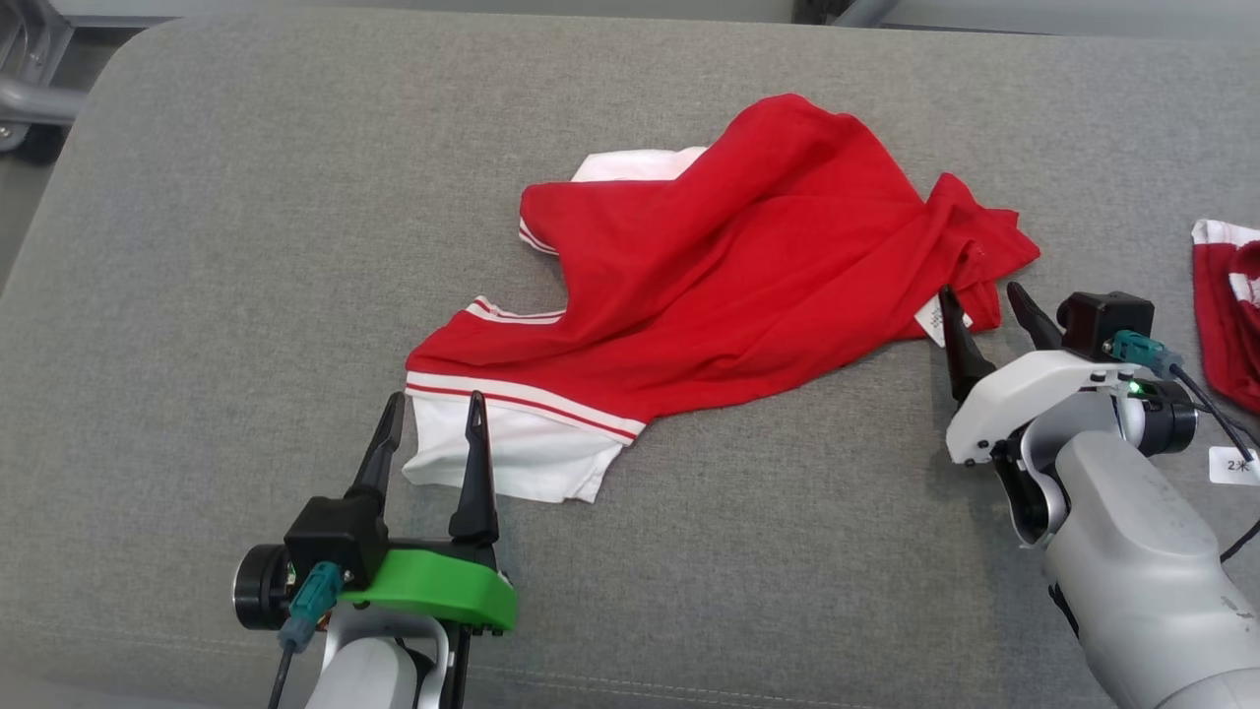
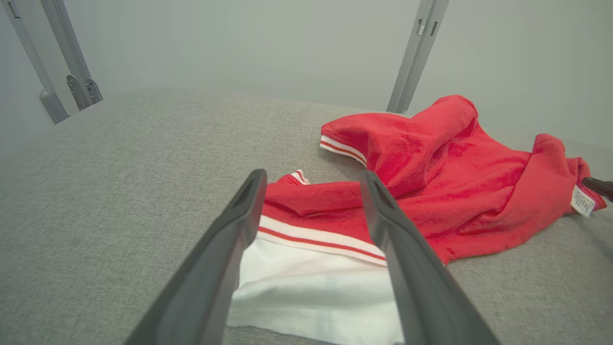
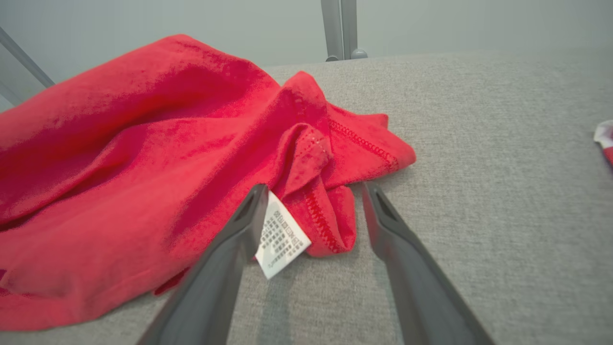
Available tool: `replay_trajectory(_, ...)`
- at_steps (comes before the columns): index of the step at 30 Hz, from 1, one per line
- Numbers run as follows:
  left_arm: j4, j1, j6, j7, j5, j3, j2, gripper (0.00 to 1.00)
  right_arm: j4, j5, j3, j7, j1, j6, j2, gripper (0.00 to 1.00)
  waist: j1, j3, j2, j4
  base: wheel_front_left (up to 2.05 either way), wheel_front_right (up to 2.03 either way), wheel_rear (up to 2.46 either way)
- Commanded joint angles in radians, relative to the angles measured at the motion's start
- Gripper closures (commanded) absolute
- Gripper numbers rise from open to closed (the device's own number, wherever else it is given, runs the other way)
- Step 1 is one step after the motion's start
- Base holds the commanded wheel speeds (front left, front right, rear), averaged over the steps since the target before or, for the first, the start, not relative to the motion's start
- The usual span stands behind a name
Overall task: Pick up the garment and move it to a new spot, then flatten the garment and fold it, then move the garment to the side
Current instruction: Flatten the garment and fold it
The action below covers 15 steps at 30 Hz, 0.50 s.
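The garment (image 1: 728,276) is a red shirt with white panels and red-and-white striped trim, lying crumpled across the middle of the grey padded table (image 1: 246,246). My left gripper (image 1: 435,406) stands open at its near-left white end (image 2: 311,282), fingers straddling the striped edge. At the garment's right end my right gripper (image 1: 979,300) is open, its fingers on either side of the red hem (image 3: 330,215) and the white care label (image 3: 280,237). Neither gripper holds cloth.
A second red-and-white cloth (image 1: 1228,305) lies at the table's right edge, beside a small white tag (image 1: 1232,465) and the right arm's black cable. Grey metal frame posts (image 2: 416,52) stand beyond the table's far edge.
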Motion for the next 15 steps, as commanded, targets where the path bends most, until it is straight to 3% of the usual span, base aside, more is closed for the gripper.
replay_trajectory(1,-0.002,-0.016,0.005,-0.003,0.007,0.005,0.002,0.0,0.021,-0.009,0.0,-0.003,-0.021,-0.001,-0.002,0.0,0.0,0.022,0.0,0.025,0.0,0.0,0.0)
replay_trajectory(6,-0.004,-0.02,0.006,-0.003,0.004,0.01,0.002,0.0,0.098,-0.014,0.015,-0.003,-0.069,-0.001,0.004,0.0,0.0,0.038,0.0,0.039,0.0,0.0,0.0)
replay_trajectory(7,-0.005,-0.021,0.007,-0.003,0.004,0.01,0.002,0.0,0.107,-0.014,0.018,-0.003,-0.077,-0.001,0.005,0.09,0.0,0.039,0.0,0.039,0.0,0.0,0.0)
replay_trajectory(8,-0.005,-0.021,0.009,-0.003,0.003,0.01,0.002,0.0,0.114,-0.013,0.021,-0.003,-0.083,-0.001,0.006,0.37,0.0,0.04,0.0,0.039,0.0,0.0,0.0)
replay_trajectory(9,-0.006,-0.022,0.008,-0.003,0.002,0.01,0.002,0.0,0.119,-0.016,0.025,-0.003,-0.089,-0.001,0.005,0.55,0.0,0.042,0.0,0.038,0.0,0.0,0.0)
replay_trajectory(11,-0.005,-0.023,0.01,-0.003,0.003,0.012,0.002,0.0,0.112,-0.023,0.031,-0.003,-0.101,-0.001,0.0,0.7,0.0,0.043,0.0,0.033,0.0,0.0,0.0)
replay_trajectory(13,-0.003,-0.024,0.012,-0.003,0.006,0.017,0.002,0.0,0.085,-0.028,0.034,-0.003,-0.105,-0.001,-0.002,0.98,0.0,0.042,0.0,0.024,0.0,0.0,0.0)
replay_trajectory(15,-0.002,-0.022,0.012,-0.003,0.009,0.017,0.002,0.0,0.047,-0.033,0.033,-0.003,-0.097,-0.001,-0.006,1.0,0.0,0.039,0.0,0.014,0.0,0.0,0.0)
